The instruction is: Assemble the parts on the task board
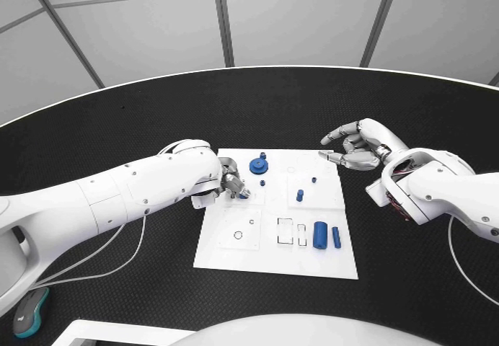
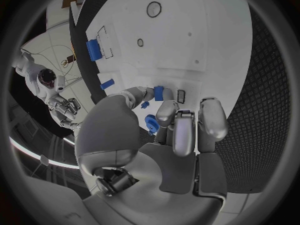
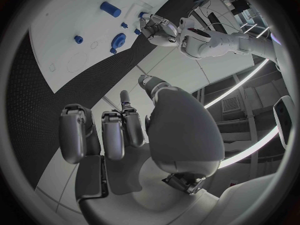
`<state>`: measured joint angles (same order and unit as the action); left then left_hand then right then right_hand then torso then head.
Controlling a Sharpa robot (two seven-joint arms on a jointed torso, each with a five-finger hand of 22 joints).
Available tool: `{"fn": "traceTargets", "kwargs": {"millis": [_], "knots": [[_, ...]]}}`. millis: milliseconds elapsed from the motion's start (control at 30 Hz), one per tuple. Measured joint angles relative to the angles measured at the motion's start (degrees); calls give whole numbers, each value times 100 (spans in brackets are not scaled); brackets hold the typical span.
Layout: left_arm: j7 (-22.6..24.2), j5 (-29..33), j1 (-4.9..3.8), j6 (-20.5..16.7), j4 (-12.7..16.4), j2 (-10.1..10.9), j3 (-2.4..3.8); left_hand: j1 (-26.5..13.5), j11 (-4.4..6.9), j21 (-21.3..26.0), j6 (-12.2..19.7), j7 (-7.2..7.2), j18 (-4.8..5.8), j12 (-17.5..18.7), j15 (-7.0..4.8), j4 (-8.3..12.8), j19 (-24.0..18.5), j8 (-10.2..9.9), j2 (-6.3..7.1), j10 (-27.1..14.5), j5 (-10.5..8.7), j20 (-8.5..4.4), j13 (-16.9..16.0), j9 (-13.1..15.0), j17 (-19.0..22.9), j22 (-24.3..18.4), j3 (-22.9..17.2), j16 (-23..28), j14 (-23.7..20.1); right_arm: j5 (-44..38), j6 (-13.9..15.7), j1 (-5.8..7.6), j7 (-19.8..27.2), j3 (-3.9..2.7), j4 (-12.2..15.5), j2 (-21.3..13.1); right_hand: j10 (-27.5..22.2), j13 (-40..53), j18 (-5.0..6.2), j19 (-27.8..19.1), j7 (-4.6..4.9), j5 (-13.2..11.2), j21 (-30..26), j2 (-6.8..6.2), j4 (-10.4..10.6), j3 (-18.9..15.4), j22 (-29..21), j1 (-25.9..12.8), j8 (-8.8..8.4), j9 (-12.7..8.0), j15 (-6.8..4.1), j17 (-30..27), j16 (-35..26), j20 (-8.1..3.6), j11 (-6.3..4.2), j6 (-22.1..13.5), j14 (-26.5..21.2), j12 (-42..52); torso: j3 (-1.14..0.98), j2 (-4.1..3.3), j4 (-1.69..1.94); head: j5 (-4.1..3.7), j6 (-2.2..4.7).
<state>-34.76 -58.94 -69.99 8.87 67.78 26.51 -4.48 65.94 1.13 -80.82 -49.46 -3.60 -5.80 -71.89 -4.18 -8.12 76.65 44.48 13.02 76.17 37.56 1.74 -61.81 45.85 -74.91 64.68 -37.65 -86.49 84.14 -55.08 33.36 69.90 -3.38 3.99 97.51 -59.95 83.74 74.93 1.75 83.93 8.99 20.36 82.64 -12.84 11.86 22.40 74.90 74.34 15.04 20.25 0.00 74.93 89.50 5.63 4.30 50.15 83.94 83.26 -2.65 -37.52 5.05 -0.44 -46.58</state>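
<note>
- Task board [image 1: 312, 256] mid-table; small blue part [image 1: 244, 194] at its 9 o'clock edge, pinched by left hand [image 1: 228, 180].
- Step, likely: seating that part; next needs alignment over its slot.
- Right hand [image 1: 357, 146] at board's 1 o'clock, loosely curled, holds nothing.

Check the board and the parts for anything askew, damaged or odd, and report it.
Nothing stands out. The task board lies flat on the table, the blue parts sit on it undamaged, and the left hand works at one small part near its left edge.

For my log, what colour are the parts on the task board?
Blue parts, clearest in the head view.
</note>
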Motion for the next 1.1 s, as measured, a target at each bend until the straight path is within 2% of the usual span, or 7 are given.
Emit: {"fn": "traceTargets", "kwargs": {"millis": [1100], "knots": [[-109, 145, 0, 13, -283, -205, 1, 8, -33, -21, -44, -40, 0, 0, 0, 1, 0, -4, -7, 30, -18, 0, 55, -26, 0, 6, 1, 0, 0, 0, -6, -1, 1, 0, -10, 12, 0, -1, 0, 0, 0, 0, 0, 0, 0, 0, 0, 0, 0, 1, 0, -2, 0, 0, 0, 0, 0, 0, -3, -2, -1, 14, -25]]}}
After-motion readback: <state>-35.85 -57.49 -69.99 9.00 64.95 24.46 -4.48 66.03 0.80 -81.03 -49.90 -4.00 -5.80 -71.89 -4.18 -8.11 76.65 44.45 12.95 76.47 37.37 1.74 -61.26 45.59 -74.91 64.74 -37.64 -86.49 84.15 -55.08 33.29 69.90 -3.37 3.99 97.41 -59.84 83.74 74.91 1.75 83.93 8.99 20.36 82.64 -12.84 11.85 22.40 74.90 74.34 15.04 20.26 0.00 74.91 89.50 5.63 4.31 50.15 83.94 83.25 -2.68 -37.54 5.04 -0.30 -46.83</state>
